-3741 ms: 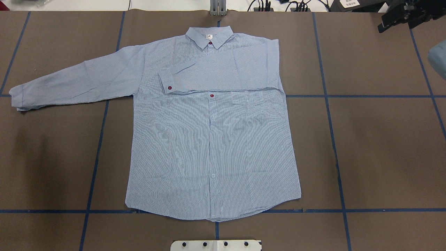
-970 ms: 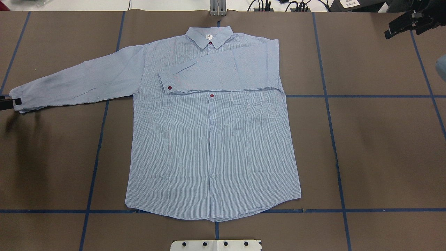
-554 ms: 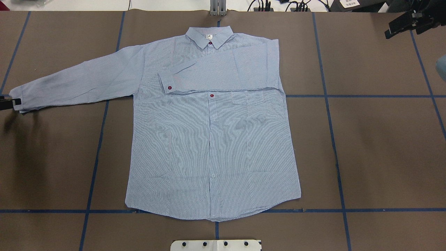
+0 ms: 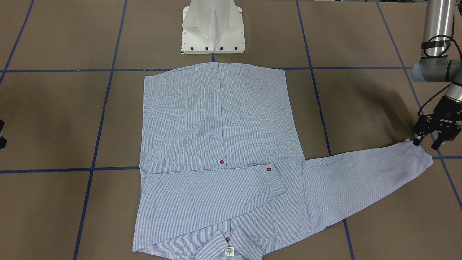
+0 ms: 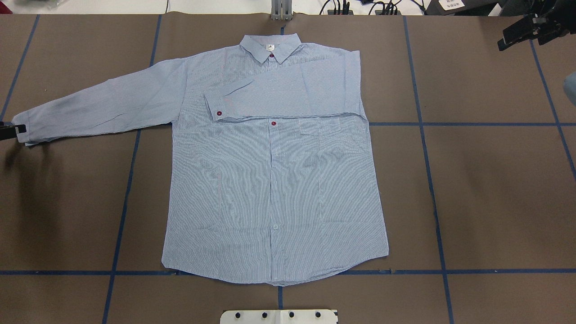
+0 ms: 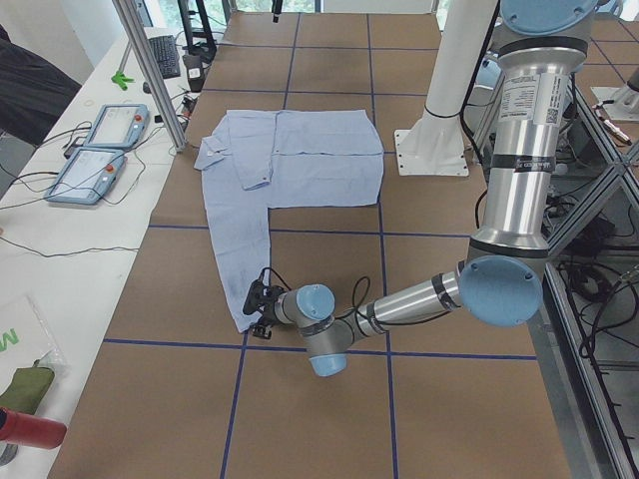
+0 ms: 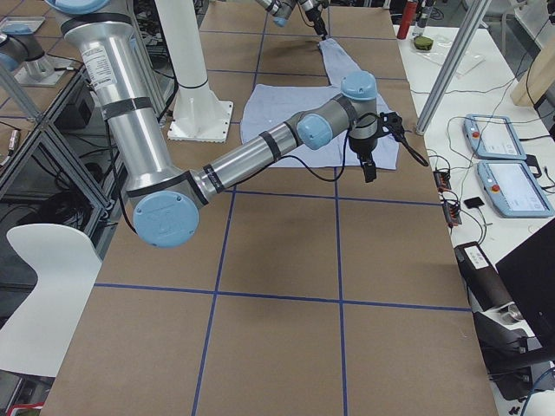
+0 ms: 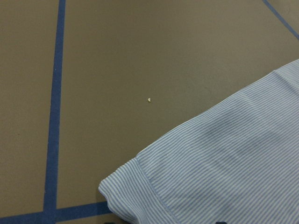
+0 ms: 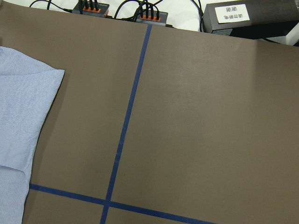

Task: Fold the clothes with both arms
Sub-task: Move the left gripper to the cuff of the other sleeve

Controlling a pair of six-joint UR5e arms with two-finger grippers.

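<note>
Shirt — found flat, buttons up, mid-desk; one sleeve folded across chest, other sleeve stretched outward. Left end effector — parted, empty, poised at outstretched cuff. Right end effector parked well apart; wide open. Risk noted: shallow pinch, cuff possibly slipping mid-fold.

Silver tubular arms, pale blue joint caps, black cables, black two-finger pincers, white bolted pedestal
</note>
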